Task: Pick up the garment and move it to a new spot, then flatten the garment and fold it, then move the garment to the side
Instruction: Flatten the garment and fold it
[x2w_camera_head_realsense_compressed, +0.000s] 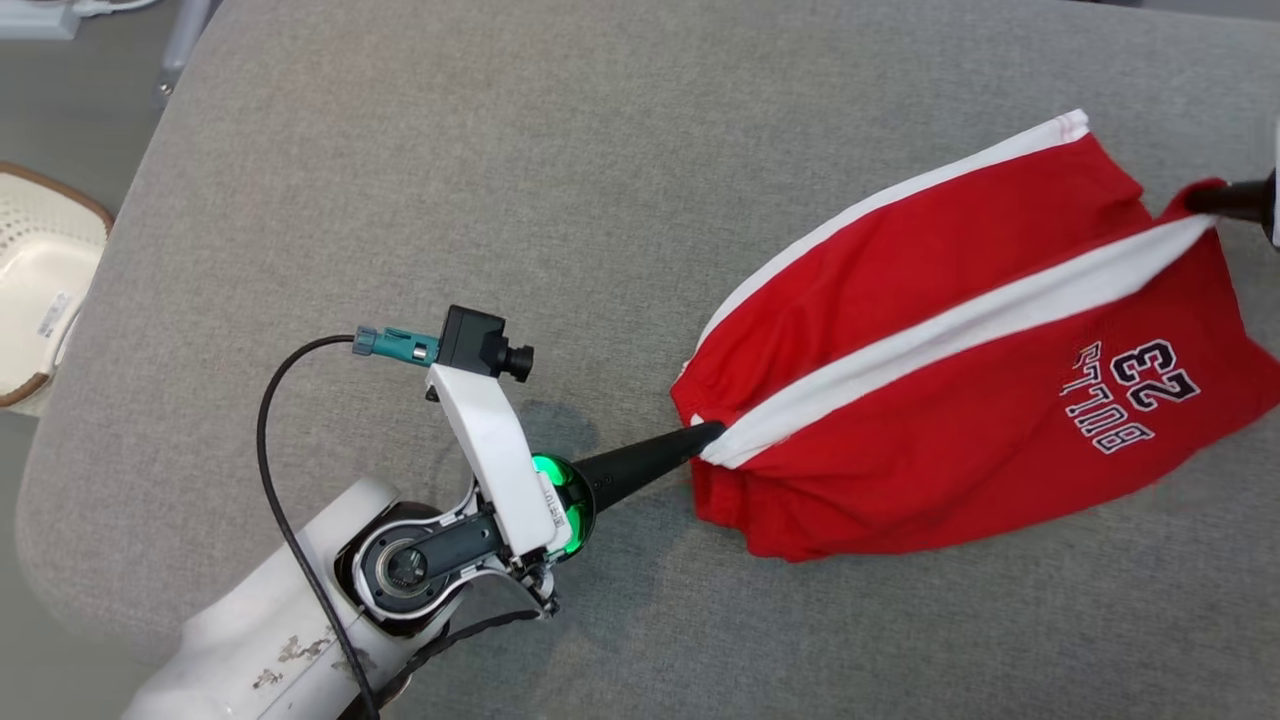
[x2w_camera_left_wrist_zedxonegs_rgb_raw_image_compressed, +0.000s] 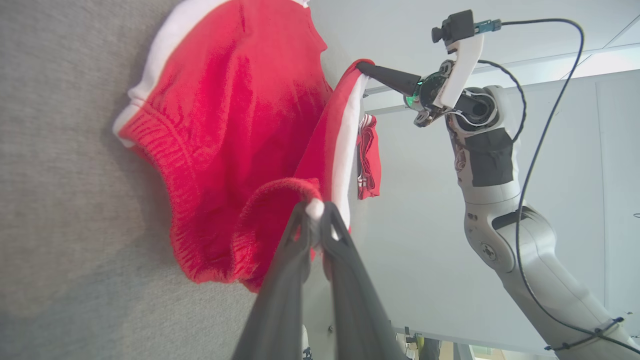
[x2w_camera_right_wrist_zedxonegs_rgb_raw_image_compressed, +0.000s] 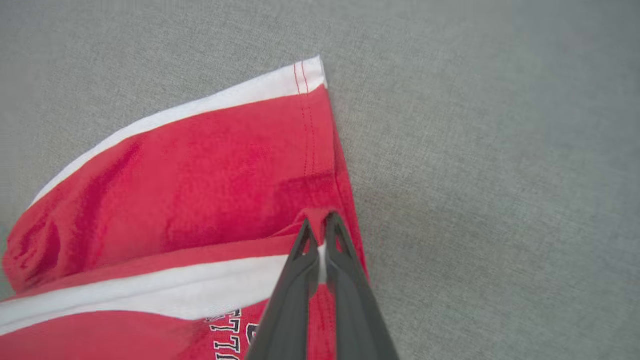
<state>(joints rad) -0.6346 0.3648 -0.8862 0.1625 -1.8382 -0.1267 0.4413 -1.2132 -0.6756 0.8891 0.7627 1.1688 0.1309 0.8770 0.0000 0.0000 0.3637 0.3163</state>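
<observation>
Closest to me, at the counter's (x2w_camera_head_realsense_compressed: 500, 150) near edge, I see my left arm reaching in, its wrist camera (x2w_camera_head_realsense_compressed: 487, 345) perched on a white bracket with a black cable (x2w_camera_head_realsense_compressed: 275, 480) looping off it. The left gripper (x2w_camera_head_realsense_compressed: 712, 432) points toward the right side of the counter, and its jaws are clenched on the elastic waistband of the red Bulls shorts (x2w_camera_head_realsense_compressed: 950, 400), right where the white side stripe (x2w_camera_head_realsense_compressed: 960, 330) meets the band. My left wrist view confirms it: the left gripper (x2w_camera_left_wrist_zedxonegs_rgb_raw_image_compressed: 315, 210) pinches a bunched fold of waistband with a bit of white showing between the tips. The shorts sit on the right half of the counter, running toward its right edge, the stripe pulled taut between my two grippers. The "BULLS 23" print (x2w_camera_head_realsense_compressed: 1135, 395) is on the nearer leg, while the farther leg lies flat on the grey cloth. At the hem end of the stripe, the right gripper (x2w_camera_head_realsense_compressed: 1200, 197) has its jaws closed on the fabric. My right wrist view shows the right gripper (x2w_camera_right_wrist_zedxonegs_rgb_raw_image_compressed: 320, 227) nipping that hem edge. Off the counter's left edge, a white basket (x2w_camera_head_realsense_compressed: 40, 270) with a brown rim sits lower down.
</observation>
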